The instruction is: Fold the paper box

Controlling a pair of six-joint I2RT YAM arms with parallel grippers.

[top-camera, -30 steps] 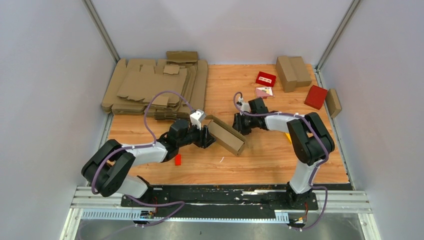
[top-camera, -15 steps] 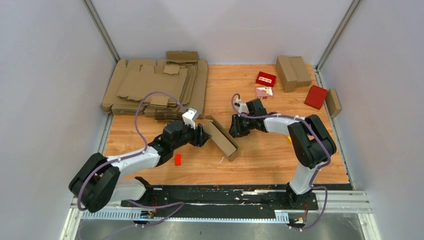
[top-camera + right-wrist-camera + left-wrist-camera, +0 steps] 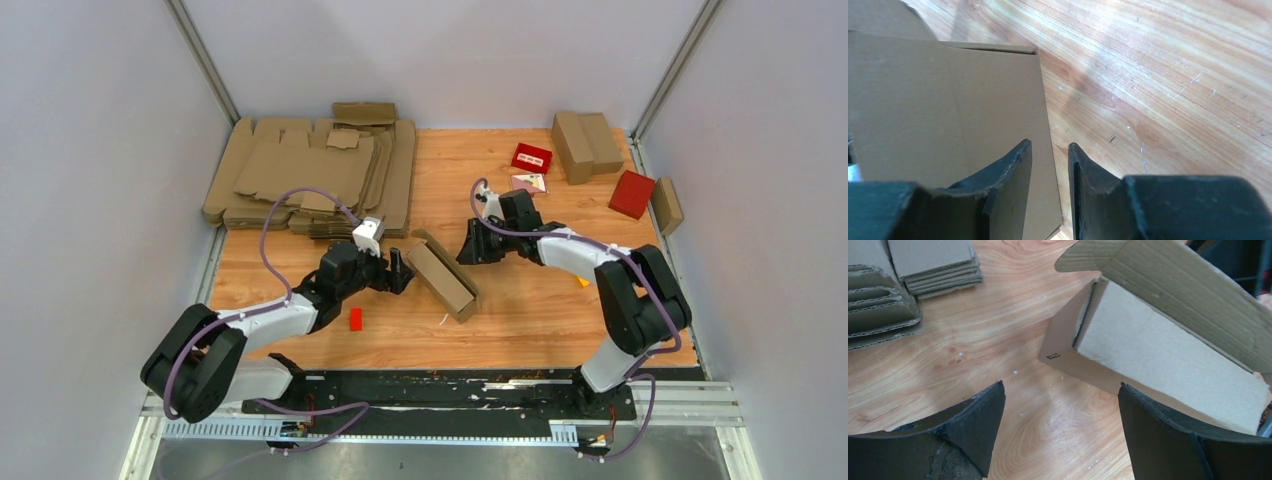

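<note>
Seen from above, a wooden table (image 3: 520, 310) is carrying two robot arms at its near edge. The brown paper box (image 3: 440, 275) is lying near the middle of the table, between the two pincers. Its long side is running from 11 o'clock to 5 o'clock.

The left pincer (image 3: 400, 270) is sitting low at the box's 9 o'clock, just beside it and not touching it. In the left wrist view this pincer (image 3: 1060, 387) is spread wide, with only bare wood between its fingers (image 3: 973, 415). The box (image 3: 1158, 350) is lying just ahead at 1 o'clock. A flap is standing open along its top edge, showing a pale inner wall.

The right pincer (image 3: 468, 250) is hanging at the box's 1 o'clock, close to its far end. In the right wrist view this pincer (image 3: 1049, 146) is showing a narrow gap between its fingers (image 3: 1008, 175), and it is pinching nothing. The box (image 3: 948, 105) is filling the view from 8 o'clock to 11 o'clock, below the left finger. Its straight edge is running down beneath the gap. Whether a finger is touching the cardboard cannot be told.

A stack of flat blanks (image 3: 310, 175) is lying at the table's 10 o'clock. Two folded boxes (image 3: 585, 145) and two red boxes (image 3: 531, 157) are sitting at 1 o'clock. A small red piece (image 3: 355, 319) is lying at the paper box's 8 o'clock.
</note>
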